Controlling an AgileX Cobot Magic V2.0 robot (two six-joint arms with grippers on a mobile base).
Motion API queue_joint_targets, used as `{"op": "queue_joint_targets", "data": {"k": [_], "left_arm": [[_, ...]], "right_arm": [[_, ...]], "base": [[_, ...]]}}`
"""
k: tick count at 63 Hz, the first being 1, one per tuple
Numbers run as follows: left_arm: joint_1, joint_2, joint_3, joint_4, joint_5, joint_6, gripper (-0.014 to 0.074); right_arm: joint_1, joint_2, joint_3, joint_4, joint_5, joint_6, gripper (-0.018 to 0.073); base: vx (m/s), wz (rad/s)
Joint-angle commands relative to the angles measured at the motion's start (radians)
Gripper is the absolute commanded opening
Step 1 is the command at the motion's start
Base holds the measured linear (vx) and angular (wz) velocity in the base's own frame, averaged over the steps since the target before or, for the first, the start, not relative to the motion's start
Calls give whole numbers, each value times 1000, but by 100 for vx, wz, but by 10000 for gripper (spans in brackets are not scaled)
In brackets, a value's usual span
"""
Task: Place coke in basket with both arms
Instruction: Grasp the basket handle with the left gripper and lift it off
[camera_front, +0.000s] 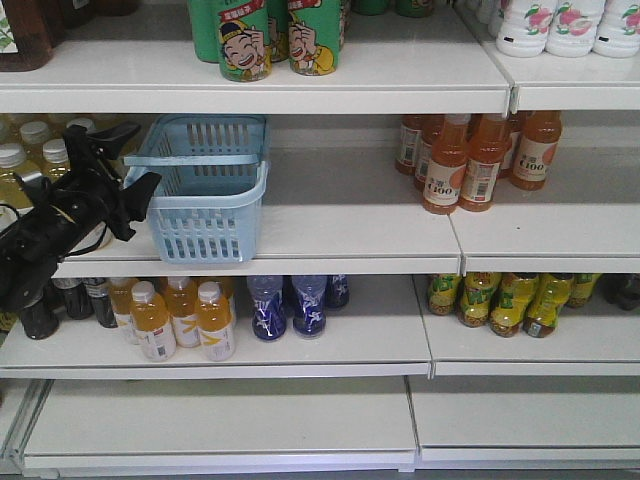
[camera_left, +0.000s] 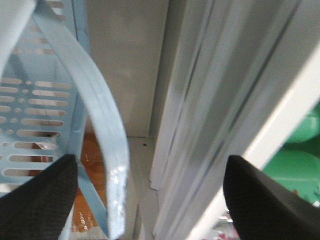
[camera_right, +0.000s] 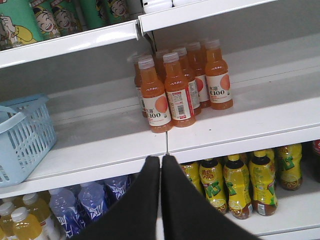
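- Matte black left gripper (camera_left: 150, 167) gapes wide beside the light blue slotted plastic basket (camera_front: 205, 235).
- Matching right gripper (camera_right: 161, 162) has its fingers pressed together, empty.
- Basket is not yet held, so the step looks like the approach; next it must be grasped.

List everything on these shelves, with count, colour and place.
basket: one, light blue, middle shelf left
C100 bottles: about six, orange, middle shelf right
cartoon cans: at least two, green, top shelf
white bottles: three, white with pink, top right
juice bottles: at least three, orange-yellow, lower shelf left
blue bottles: three, dark blue, lower shelf centre
yellow bottles: about five, yellow-green, lower shelf right
left hand: one, black, open beside basket
right hand: one, black, shut, facing shelf edge
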Motion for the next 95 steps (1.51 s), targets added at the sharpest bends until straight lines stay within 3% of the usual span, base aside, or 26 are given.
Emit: {"op": "queue_joint_targets", "data": {"k": [1,13,25,31,43,48,57,71,79,95], "left_arm": [[-21,-54,-53,-28,4,-5,577],[-42,-53,-111,-66,58,-4,564],[-44,-29,-142,-67,75,-34,498],[-44,-18,-144,-67,76,-40,415],[-44,-8,-144,-37,49,-48,115],[-44,-8,-144,8,10,-47,-9],[-44,-8,-144,143,-110,-49,-8],[-47,-28,-76,481,-352,-121,-8],[-71,-111,45,668,-351,-127,-8],[-156,-422,345,796,-351,-81,-8]], "right_arm": [[-5,-13,8,-8,-70,-7,-5],[-5,-13,8,-8,-70,-7,-5],[-5,-13,8,-8,-70,-7,-5],[-5,-13,8,-8,-70,-7,-5],[-5,-13,8,-8,-70,-7,-5],[-5,-13,8,-8,-70,-7,-5],[-5,-13,8,-8,-70,-7,-5],[-5,-13,8,-8,-70,-7,-5],[-5,-13,8,-8,-70,-7,-5],[-5,-13,8,-8,-70,-7,-5]], "base": [[0,0],[0,0],[0,0],[0,0],[0,0],[0,0],[0,0],[0,0],[0,0],[0,0]]}}
